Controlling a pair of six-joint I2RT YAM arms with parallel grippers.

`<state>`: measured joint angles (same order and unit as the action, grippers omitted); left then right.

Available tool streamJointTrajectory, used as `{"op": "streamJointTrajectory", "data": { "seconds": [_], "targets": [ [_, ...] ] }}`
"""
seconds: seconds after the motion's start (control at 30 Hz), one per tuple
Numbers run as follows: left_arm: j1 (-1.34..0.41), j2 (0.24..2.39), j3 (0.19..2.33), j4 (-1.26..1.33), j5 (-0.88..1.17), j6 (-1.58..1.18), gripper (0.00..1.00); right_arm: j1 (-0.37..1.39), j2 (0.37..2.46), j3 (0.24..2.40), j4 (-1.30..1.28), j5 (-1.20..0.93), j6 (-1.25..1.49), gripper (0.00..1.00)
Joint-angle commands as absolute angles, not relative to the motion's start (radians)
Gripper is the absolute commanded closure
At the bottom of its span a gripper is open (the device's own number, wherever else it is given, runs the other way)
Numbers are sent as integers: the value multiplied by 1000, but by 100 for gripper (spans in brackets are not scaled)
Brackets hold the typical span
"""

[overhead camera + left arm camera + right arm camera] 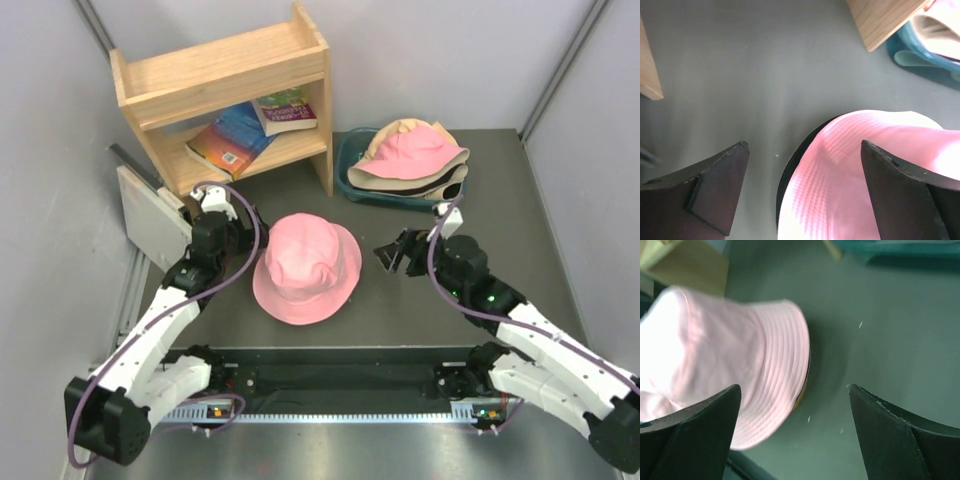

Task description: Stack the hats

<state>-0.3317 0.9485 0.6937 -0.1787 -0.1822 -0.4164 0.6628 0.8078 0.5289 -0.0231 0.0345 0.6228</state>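
Note:
A pink hat [305, 268] lies crown up in the middle of the table. In the left wrist view a black edge [789, 170] shows under the pink hat's brim [865, 170]. In the right wrist view a dark and tan edge [805, 385] peeks from under the pink hat [740, 355]. More hats are piled in the teal tub: a pink one [415, 148] on top, tan [385, 172] and black [452, 186] below. My left gripper [240, 236] [804, 145] is open just left of the central hat. My right gripper [393, 252] [795, 387] is open just right of it. Neither holds anything.
A wooden shelf [225, 95] with books [240, 135] stands at the back left, its leg [885, 20] close to the central hat. The teal tub [350, 180] sits at the back right. A white board [145, 215] leans at the left wall.

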Motion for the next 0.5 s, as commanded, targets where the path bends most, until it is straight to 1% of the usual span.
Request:
{"op": "streamJointTrajectory", "data": {
  "seconds": [0.0, 0.13, 0.23, 0.37, 0.47],
  "targets": [
    [-334, 859, 785, -340, -209, -417, 1, 617, 756, 699, -202, 156, 468, 10],
    [-334, 818, 898, -460, -255, -374, 1, 594, 759, 805, -245, 227, 393, 5],
    [-334, 821, 980, -537, -233, -333, 1, 563, 804, 885, -256, 252, 345, 3],
    [-334, 834, 1037, -549, -143, -259, 1, 509, 911, 986, -247, 244, 295, 2],
    [-334, 831, 1017, -503, -175, -195, 1, 453, 1024, 1058, -212, 204, 281, 2]
  ]
}}
